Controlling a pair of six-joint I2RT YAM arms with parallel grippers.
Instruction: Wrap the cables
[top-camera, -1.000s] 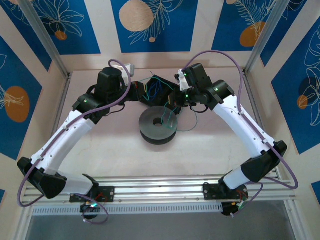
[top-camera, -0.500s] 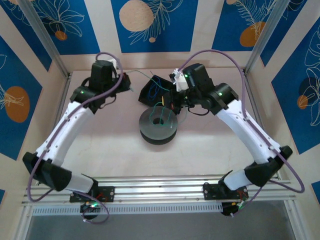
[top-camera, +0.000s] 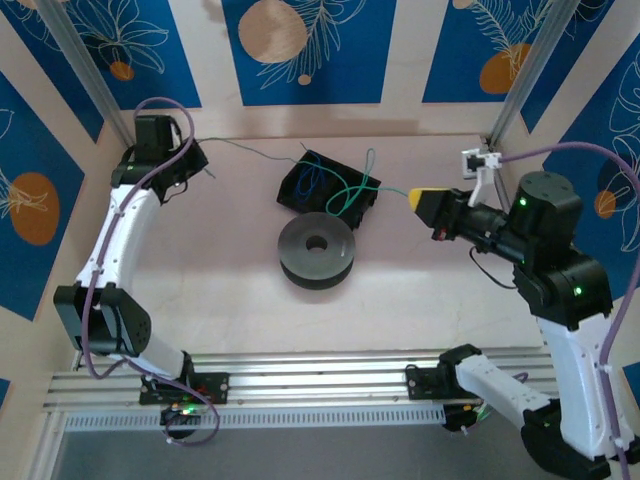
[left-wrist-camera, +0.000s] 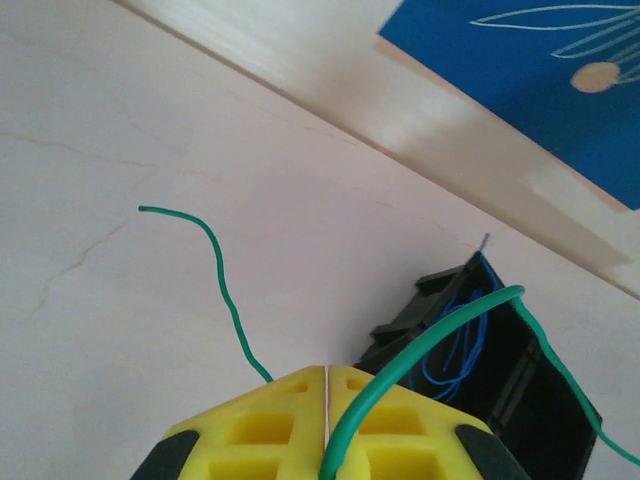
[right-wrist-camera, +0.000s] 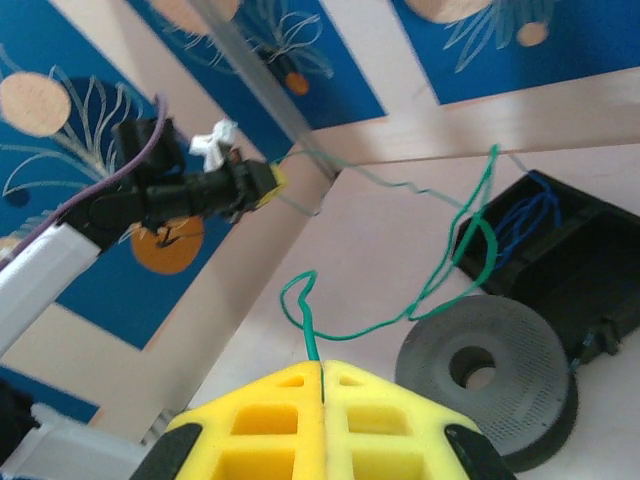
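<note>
Two grips, green cable, left claw, right claw

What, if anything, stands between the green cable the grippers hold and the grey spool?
Nothing visible does. The green cable runs between the shut left gripper and the shut right gripper, passing over the black tray. The grey spool sits just on the near side of that tray, with no object between them.

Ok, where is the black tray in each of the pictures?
Top external: the black tray sits in the middle, towards the back of the table.
Left wrist: the tray is at the lower right.
Right wrist: the tray is at the right edge, about halfway up.
Shared landmark: the green cable looping at the tray.
</note>
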